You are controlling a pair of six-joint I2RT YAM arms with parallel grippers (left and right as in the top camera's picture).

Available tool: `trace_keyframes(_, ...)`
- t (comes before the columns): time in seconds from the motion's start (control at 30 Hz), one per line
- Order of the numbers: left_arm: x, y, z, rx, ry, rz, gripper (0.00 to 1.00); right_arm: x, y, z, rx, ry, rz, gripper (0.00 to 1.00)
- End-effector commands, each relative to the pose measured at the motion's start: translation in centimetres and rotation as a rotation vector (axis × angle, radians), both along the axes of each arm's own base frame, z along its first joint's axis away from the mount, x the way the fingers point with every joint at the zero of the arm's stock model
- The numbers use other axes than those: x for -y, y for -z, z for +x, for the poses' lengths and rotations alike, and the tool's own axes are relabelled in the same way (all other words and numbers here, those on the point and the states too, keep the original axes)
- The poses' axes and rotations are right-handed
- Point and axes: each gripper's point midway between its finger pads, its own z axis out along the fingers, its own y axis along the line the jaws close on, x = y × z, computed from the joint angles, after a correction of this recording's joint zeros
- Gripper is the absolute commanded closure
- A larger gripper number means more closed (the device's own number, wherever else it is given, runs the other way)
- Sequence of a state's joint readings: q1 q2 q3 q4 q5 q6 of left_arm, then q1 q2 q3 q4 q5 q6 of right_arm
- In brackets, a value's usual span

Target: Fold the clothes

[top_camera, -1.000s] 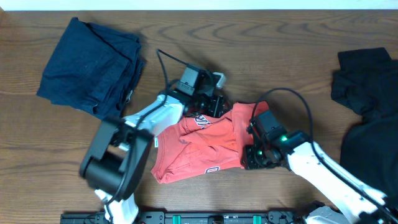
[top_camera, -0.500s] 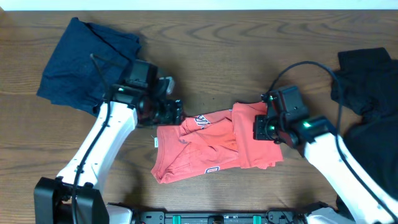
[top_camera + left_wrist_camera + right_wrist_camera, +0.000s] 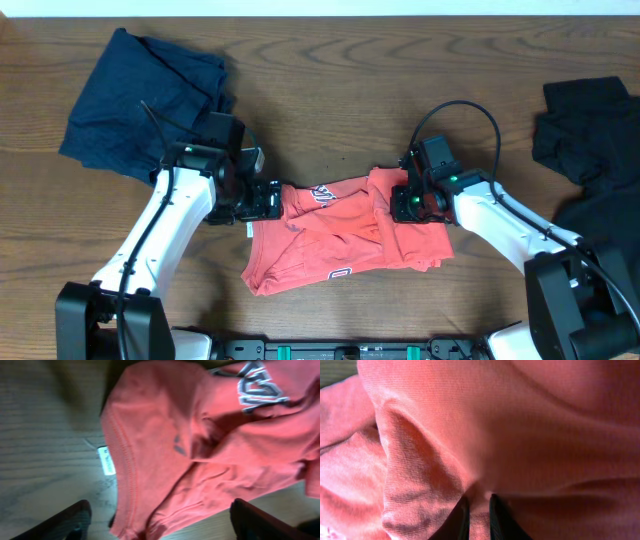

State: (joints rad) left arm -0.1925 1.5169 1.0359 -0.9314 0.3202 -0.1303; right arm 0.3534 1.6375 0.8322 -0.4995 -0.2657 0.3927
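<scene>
The coral-red T-shirt (image 3: 335,240) lies crumpled at the table's middle, white lettering (image 3: 255,385) and a small white neck label (image 3: 106,460) showing. My left gripper (image 3: 266,200) hovers at the shirt's left edge, open wide, its two fingers (image 3: 65,522) straddling the collar hem (image 3: 160,527) without touching it. My right gripper (image 3: 404,204) sits on the shirt's upper right part. Its fingertips (image 3: 461,520) are pinched on a raised fold of the red cloth (image 3: 479,517). A dark navy garment (image 3: 145,105) lies at the back left, black ones (image 3: 590,150) at the right.
Bare wooden tabletop (image 3: 330,90) surrounds the shirt. The navy pile lies just behind my left arm (image 3: 160,240). The black pile reaches the table's right edge, beside my right arm (image 3: 500,225). A dark rail (image 3: 350,350) runs along the front edge.
My left arm swung left to the shirt's left edge with jaws opening wide. My right gripper moved back to the shirt's upper right and closed on a fold.
</scene>
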Motion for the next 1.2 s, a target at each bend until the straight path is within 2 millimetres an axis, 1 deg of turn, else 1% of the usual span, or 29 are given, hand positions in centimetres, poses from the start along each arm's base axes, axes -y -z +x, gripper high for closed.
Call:
trace_keyframes(0.0, -1.4, 1.4, -0.5, -0.02, -0.022, 0.057, 0.06, -0.1, -1.8, -0.3, 0.034, -0.028, 0.034, 0.85)
trace_keyframes(0.07, -2.0, 2.3, -0.8, -0.032, -0.044, 0.058, 0.01, -0.1, -3.1, -0.4, 0.061, -0.028, 0.043, 0.85)
trace_keyframes(0.13, -2.3, 3.3, -1.1, -0.048, -0.065, 0.042, 0.02, 0.0, -4.1, -0.5, 0.084, -0.028, 0.051, 0.85)
trace_keyframes(0.2, -2.2, 4.2, -1.3, -0.056, -0.083, 0.004, 0.02, 0.0, -4.6, -0.5, 0.094, -0.028, 0.054, 0.83)
trace_keyframes(0.37, -1.8, 6.4, -1.9, -0.078, -0.065, -0.07, 0.02, 0.1, -4.5, -0.4, 0.097, -0.025, 0.045, 0.83)
trace_keyframes(0.47, -0.7, 7.2, -2.7, -0.108, -0.009, -0.143, 0.02, 0.1, -4.5, -0.4, 0.098, -0.025, 0.045, 0.84)
trace_keyframes(0.63, 1.5, 7.9, -3.8, -0.181, 0.045, -0.293, 0.01, 0.2, -4.5, -0.3, 0.101, -0.023, 0.039, 0.83)
trace_keyframes(0.73, 2.2, 8.6, -4.4, -0.235, 0.04, -0.337, 0.01, 0.3, -4.5, -0.3, 0.102, -0.022, 0.038, 0.83)
trace_keyframes(0.77, 2.4, 8.8, -4.5, -0.247, 0.038, -0.35, 0.04, 0.3, -4.5, -0.3, 0.102, -0.022, 0.038, 0.83)
trace_keyframes(0.83, 2.8, 9.0, -4.8, -0.271, 0.031, -0.379, 0.05, 0.4, -4.4, -0.3, 0.105, -0.02, 0.031, 0.83)
trace_keyframes(0.97, 4.2, 8.8, -4.8, -0.291, 0.026, -0.465, 0.08, 0.6, -4.4, -0.1, 0.109, -0.015, 0.018, 0.83)
trace_keyframes(1.17, 5.4, 8.9, -5.1, -0.285, 0.08, -0.469, 0.15, 0.6, -4.4, -0.1, 0.109, -0.015, 0.018, 0.83)
